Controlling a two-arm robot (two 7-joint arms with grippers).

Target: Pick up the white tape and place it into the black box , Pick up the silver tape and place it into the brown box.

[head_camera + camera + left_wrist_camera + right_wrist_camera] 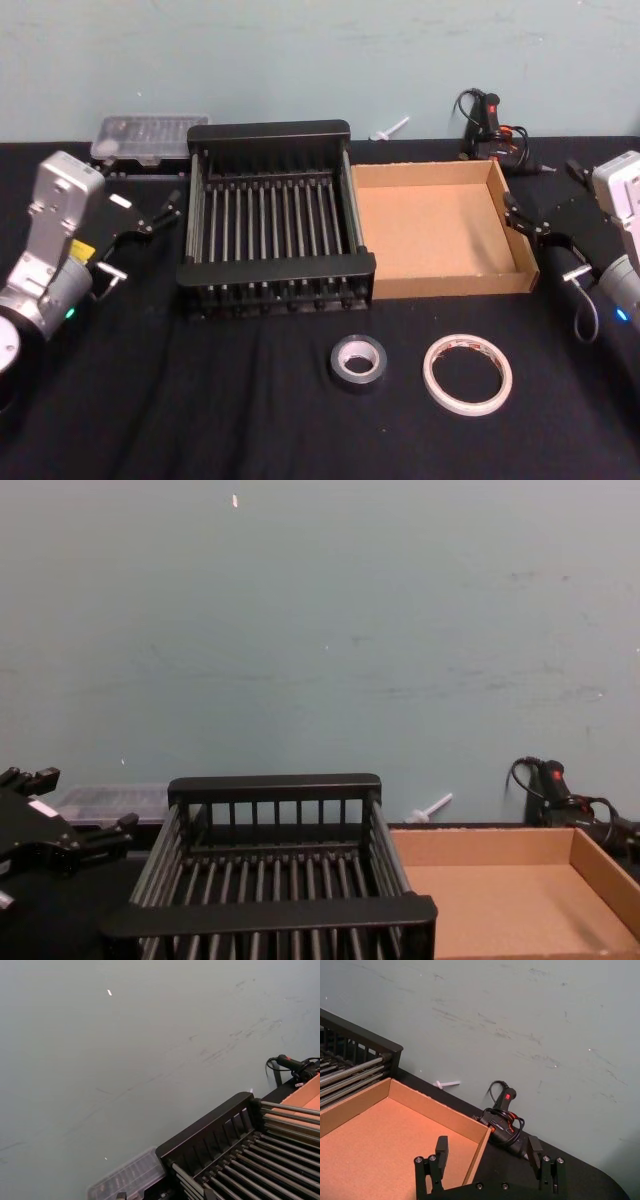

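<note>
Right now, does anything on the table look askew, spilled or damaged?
Nothing stands out. The white tape and silver tape lie flat on the cloth, apart, in front of the boxes. The black box and brown box sit side by side, undamaged.

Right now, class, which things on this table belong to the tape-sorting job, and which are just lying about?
Job:
white tape
silver tape
black box
brown box

Lying about:
clear plastic case
glue gun
small white stick
</note>
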